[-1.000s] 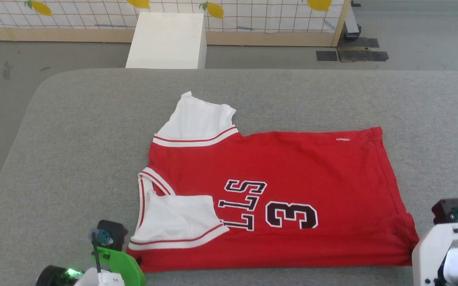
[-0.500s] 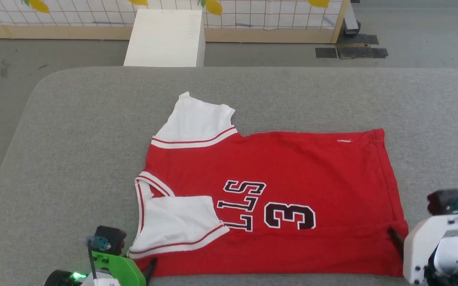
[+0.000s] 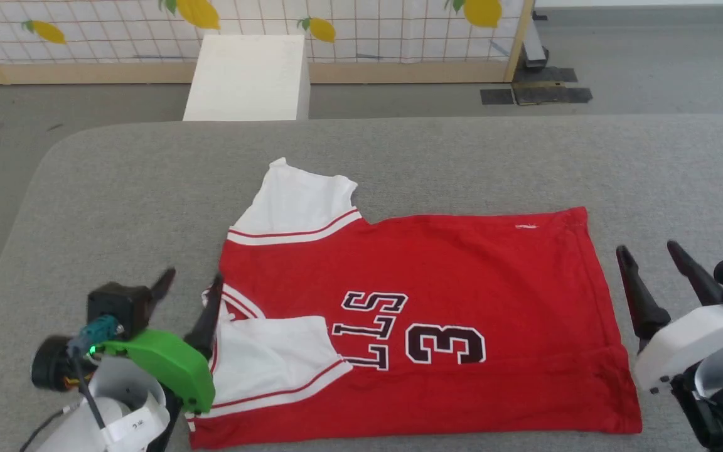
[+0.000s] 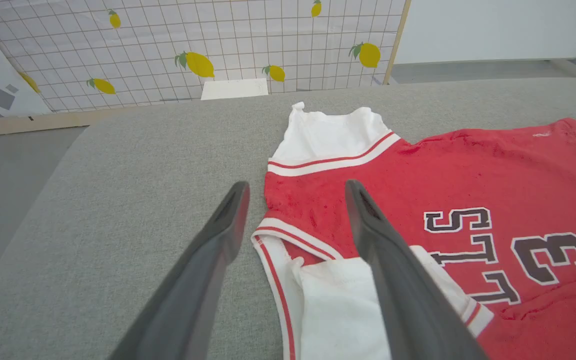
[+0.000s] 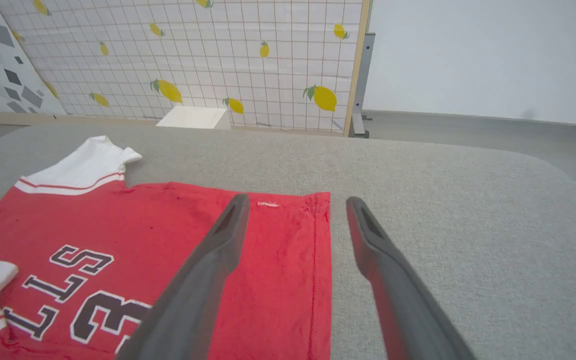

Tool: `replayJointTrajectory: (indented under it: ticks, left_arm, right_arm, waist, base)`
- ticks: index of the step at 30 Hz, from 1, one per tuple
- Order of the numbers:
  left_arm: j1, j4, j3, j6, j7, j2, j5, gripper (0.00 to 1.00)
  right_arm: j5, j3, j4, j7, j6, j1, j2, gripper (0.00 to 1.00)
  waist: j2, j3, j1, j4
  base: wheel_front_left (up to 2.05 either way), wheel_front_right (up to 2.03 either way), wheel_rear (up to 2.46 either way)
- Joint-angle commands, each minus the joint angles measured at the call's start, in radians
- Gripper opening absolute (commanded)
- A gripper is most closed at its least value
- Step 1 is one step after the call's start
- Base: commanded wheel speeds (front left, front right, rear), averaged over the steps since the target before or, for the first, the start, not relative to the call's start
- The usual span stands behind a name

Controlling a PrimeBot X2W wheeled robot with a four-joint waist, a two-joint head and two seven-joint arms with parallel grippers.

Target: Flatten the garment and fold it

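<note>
The garment [image 3: 449,270], a red jersey with black lettering and a 3, lies spread on the grey table, collar to the left. Its far white sleeve [image 3: 295,204] sticks out flat. The near white sleeve [image 3: 270,364] is folded in over the front. My left gripper [image 3: 189,282] hovers open at the collar edge, empty; in the left wrist view its fingers [image 4: 383,260] straddle the collar trim [image 4: 293,237]. My right gripper [image 3: 650,254] stands open and empty just right of the hem; the hem edge [image 5: 318,260] lies between its fingers in the right wrist view.
The grey padded table [image 3: 117,207] has rounded corners and bare room left, right and behind the jersey. A white box [image 3: 245,78] stands on the floor beyond it, before a lemon-print grid partition [image 3: 368,25]. Black mats [image 3: 534,94] lie at the far right.
Both grippers opened, letting go of the jersey's near edge, and rose up and forward. The near edge now lies flat. The head camera shifted slightly.
</note>
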Motion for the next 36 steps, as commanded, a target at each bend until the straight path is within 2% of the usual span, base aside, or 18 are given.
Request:
replayJointTrajectory:
  ticks: [1,6,11,14,18,20,24,30,36]
  left_arm:
    - [-0.024,-0.006,0.013,-0.006,-0.045,-0.010,0.015,1.00]
    - [-0.081,0.019,0.030,-0.037,-0.164,-0.019,0.059,1.00]
    - [-0.188,0.073,0.008,-0.082,-0.148,-0.012,0.096,1.00]
    - [-0.278,0.102,-0.005,-0.127,-0.108,0.008,0.113,1.00]
    - [-0.428,0.173,-0.032,-0.208,0.007,0.053,0.137,1.00]
    - [-0.516,0.226,-0.050,-0.265,0.094,0.077,0.139,1.00]
    - [-0.670,0.335,-0.082,-0.340,0.260,0.111,0.130,1.00]
    - [-0.832,0.502,-0.120,-0.372,0.509,0.138,0.049,1.00]
    - [-0.900,0.637,-0.098,-0.359,0.753,0.146,-0.057,1.00]
  right_arm:
    - [0.000,0.008,-0.003,-0.052,-0.002,-0.021,0.015,1.00]
    - [-0.017,0.026,-0.002,-0.193,-0.002,-0.035,0.051,1.00]
    - [-0.051,0.043,-0.017,-0.280,-0.002,-0.046,0.084,1.00]
    - [-0.062,0.057,-0.027,-0.296,-0.002,-0.059,0.101,1.00]
    - [-0.024,0.076,-0.027,-0.312,-0.002,-0.081,0.119,1.00]
    - [-0.018,0.086,-0.022,-0.323,-0.002,-0.092,0.122,1.00]
    - [0.003,0.108,-0.005,-0.348,-0.002,-0.114,0.125,1.00]
    - [0.043,0.137,0.031,-0.389,-0.002,-0.145,0.126,1.00]
    - [0.071,0.145,0.072,-0.419,-0.002,-0.160,0.126,1.00]
  waist:
    - [0.0013,0.009,0.0000,-0.018]
    - [0.0013,0.039,0.0000,-0.056]
    - [0.0013,0.099,0.0000,-0.108]
    - [0.0013,0.149,0.0000,-0.144]
    - [0.0013,0.222,0.0000,-0.192]
    - [0.0013,0.260,0.0000,-0.218]
    - [0.0013,0.322,0.0000,-0.266]
    - [0.0013,0.389,0.0000,-0.330]
    - [0.0013,0.421,0.0000,-0.370]
  base:
    - [0.00,0.00,0.00]
    - [0.00,0.00,0.00]
    - [0.00,0.00,0.00]
    - [0.00,0.00,0.00]
    - [0.00,0.00,0.00]
    - [0.00,0.00,0.00]
    - [0.00,0.00,0.00]
    - [0.00,0.00,0.00]
    - [0.00,0.00,0.00]
